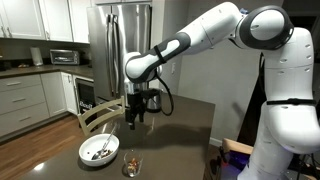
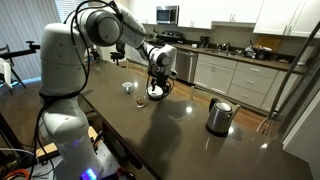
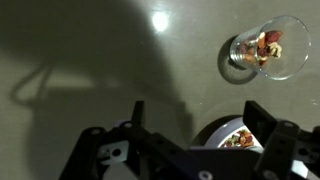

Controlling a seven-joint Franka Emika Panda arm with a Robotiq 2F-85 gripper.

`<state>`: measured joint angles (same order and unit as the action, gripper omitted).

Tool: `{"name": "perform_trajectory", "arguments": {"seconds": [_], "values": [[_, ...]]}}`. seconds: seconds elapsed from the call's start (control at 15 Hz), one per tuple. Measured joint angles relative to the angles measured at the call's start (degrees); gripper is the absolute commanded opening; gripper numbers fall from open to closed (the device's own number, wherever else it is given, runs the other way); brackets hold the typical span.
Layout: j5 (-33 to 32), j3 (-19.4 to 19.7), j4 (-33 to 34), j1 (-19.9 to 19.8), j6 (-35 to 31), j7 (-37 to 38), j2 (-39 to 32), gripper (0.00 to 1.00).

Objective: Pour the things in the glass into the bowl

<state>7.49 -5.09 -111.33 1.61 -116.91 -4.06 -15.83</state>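
Gripper (image 3: 195,125) jaws are spread wide on nothing above the dark table (image 3: 80,60); in wrist view the clear glass (image 3: 250,62) stands upright at 2 o'clock and the white bowl (image 3: 222,124) sits at 5 o'clock. The glass is likely light, rigid, slick and breakable, so it should be taken mid-wall from the side. One glass, one bowl, one kettle (image 2: 219,116); the brown bits (image 3: 268,45) are too clumped to count.

glass (image 1: 130,163) just beside bowl (image 1: 99,150) on table (image 1: 185,125), bits (image 3: 268,44) in glass, kettle (image 2: 219,116) well apart on same table
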Motion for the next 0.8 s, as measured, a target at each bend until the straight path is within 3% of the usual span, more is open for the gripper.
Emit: {"name": "perform_trajectory", "arguments": {"seconds": [0.53, 0.8], "values": [[2.6, -1.9, -11.4, 2.0, -8.6, 0.1, 3.4, 1.0], [2.6, -1.8, -11.7, 2.2, -8.7, 0.1, 3.5, 1.0]]}}
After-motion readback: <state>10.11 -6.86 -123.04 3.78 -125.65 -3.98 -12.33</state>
